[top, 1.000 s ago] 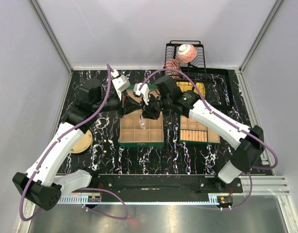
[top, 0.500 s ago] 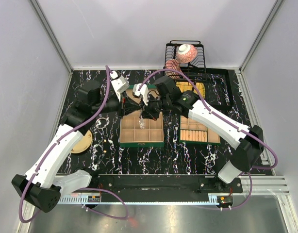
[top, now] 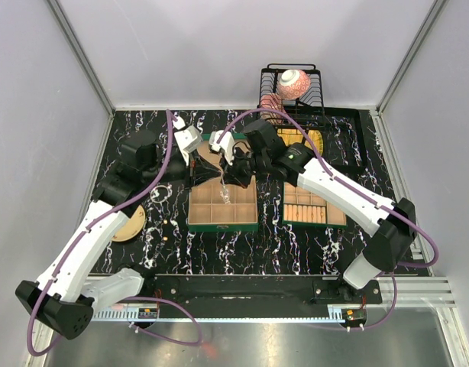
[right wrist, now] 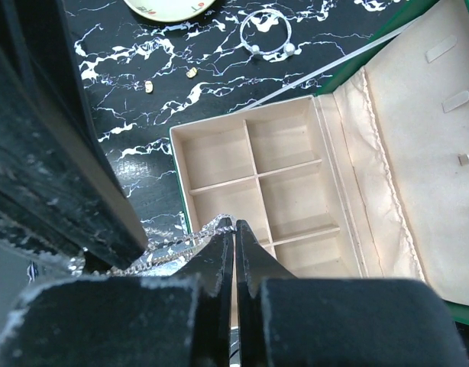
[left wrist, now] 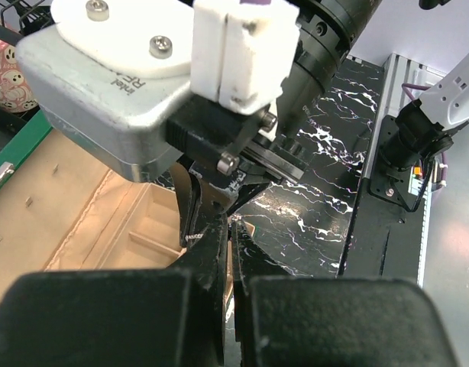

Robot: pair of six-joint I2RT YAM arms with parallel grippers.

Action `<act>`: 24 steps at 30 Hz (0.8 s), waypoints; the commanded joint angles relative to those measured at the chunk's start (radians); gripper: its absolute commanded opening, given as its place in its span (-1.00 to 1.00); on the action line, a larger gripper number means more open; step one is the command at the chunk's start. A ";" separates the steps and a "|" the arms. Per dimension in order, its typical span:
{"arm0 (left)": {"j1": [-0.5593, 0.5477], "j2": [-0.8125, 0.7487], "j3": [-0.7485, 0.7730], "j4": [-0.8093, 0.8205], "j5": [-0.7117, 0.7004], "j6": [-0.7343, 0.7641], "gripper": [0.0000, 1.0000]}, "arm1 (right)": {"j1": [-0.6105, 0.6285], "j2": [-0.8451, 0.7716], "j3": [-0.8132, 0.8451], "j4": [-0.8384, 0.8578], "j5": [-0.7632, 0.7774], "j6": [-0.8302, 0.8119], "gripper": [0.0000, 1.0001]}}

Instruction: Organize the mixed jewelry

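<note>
A thin silver chain is pinched at the tip of my right gripper, whose jaws are shut on it. From there the chain runs down-left under the dark finger of my left gripper. In the left wrist view my left gripper is shut too, with a short bit of chain beside its tip. Both grippers meet above the open green box, and a loop of chain dangles over its compartments. A wire hoop with pearls and small studs lie on the black table.
A second green box with ring rolls sits to the right. The round gold plate lies at the left. A black dish rack holding a bowl stands at the back. The divided box's lid lies open.
My right gripper's jaws have closed on the chain. Both grippers have barely moved; the chain still hangs over the box.
</note>
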State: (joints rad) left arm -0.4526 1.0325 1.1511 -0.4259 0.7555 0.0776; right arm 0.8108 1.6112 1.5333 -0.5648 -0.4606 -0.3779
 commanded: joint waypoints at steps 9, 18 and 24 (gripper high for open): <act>-0.001 -0.034 0.013 -0.011 -0.053 0.083 -1.00 | -0.028 -0.045 0.039 0.008 0.123 -0.021 -1.00; -0.003 -0.026 0.007 -0.033 -0.137 0.143 -1.00 | -0.042 -0.036 0.067 -0.007 0.188 -0.015 -1.00; -0.003 0.000 -0.007 -0.005 -0.217 0.174 -1.00 | -0.042 -0.017 0.088 -0.027 0.241 -0.015 -1.00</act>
State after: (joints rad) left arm -0.4526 1.0286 1.1511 -0.4816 0.6075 0.2157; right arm 0.7841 1.6016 1.5696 -0.5747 -0.2966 -0.3859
